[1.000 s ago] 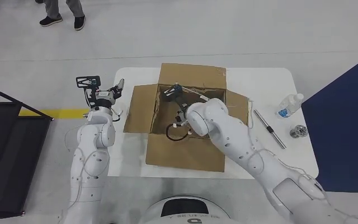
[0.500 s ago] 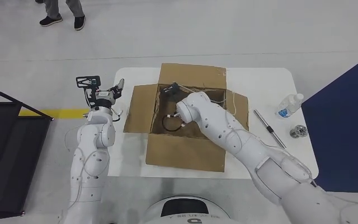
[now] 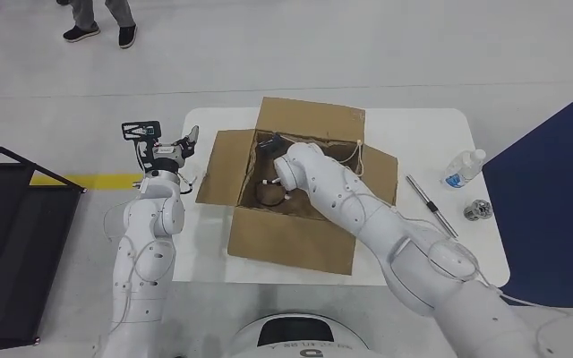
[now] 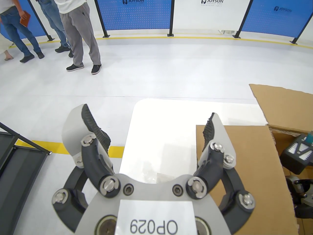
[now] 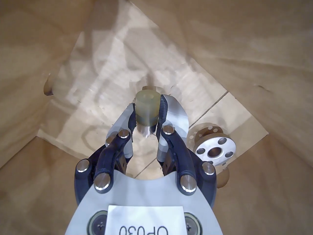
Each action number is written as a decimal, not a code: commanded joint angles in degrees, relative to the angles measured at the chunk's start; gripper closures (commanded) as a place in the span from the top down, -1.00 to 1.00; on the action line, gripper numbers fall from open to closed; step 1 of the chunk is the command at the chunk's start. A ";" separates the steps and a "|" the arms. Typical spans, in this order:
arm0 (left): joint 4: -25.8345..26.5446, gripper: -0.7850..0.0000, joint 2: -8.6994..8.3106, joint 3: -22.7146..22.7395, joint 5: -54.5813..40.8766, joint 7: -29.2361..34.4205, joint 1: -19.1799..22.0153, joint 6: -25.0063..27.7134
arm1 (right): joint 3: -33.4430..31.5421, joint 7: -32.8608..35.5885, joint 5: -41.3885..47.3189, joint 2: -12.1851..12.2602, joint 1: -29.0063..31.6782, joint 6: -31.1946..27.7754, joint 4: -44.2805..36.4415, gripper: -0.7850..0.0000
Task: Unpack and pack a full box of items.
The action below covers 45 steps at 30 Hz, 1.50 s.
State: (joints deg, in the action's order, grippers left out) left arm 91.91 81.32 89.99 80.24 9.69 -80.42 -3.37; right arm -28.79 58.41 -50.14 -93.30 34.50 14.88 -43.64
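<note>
The open cardboard box (image 3: 277, 240) stands mid-table with its flaps spread. My right arm reaches down into it. Inside, my right gripper (image 5: 146, 101) is opening around a short pale yellow cylinder (image 5: 146, 107) just above the box floor. A metal flange (image 5: 215, 149) lies on the floor beside the fingers. The black cable loop (image 3: 269, 193) under the arm is part of my right gripper's wiring. My left gripper (image 4: 149, 113) hangs open and empty over the table's left edge, beside the box's left flap (image 4: 244, 172), also seen as the left gripper (image 3: 179, 143) from above.
On the white table (image 3: 421, 134), right of the box, lie a water bottle (image 3: 464, 166), a metal rod (image 3: 431, 206) and a small round metal part (image 3: 477, 210). A black rack (image 3: 27, 242) stands off the table's left side.
My right arm has swung deeper toward the box's far left corner, and the box has shifted slightly. The left arm has stayed still.
</note>
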 commanded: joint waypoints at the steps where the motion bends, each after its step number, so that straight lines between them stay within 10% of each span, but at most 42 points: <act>1: 0.00 1.00 0.00 0.00 0.00 0.00 0.00 0.00 | -0.29 -0.47 0.20 -0.26 -0.04 -0.24 0.32 -0.44; 11: 0.00 1.00 0.00 0.00 0.00 0.00 0.00 0.00 | -9.31 -2.03 0.92 4.36 5.22 -5.86 -12.38 -0.23; 22: 0.00 1.00 0.00 0.00 0.00 0.00 0.00 0.00 | -48.11 7.64 -6.89 17.70 53.64 -18.52 -91.00 -0.14; 30: 0.00 1.00 0.00 0.00 0.00 0.00 0.00 0.00 | -75.95 -14.02 6.86 18.78 72.95 -28.73 -91.00 -0.08; 35: 0.00 1.00 0.00 0.00 0.00 0.00 0.00 0.00 | -87.73 -16.44 15.11 18.25 81.11 -18.27 -89.90 -0.03; 40: 0.00 1.00 0.00 0.00 0.00 0.00 0.00 0.00 | -94.38 -14.96 21.59 18.35 80.54 -11.34 -79.77 1.00; 45: 0.00 1.00 0.00 0.00 0.00 0.00 0.00 0.00 | -95.44 -10.93 16.32 19.30 74.83 0.24 -70.55 1.00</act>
State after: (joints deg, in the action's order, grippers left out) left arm 91.91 81.32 89.99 80.24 9.69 -80.42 -3.37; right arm -124.49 46.35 -31.54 -74.27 111.10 11.56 -116.37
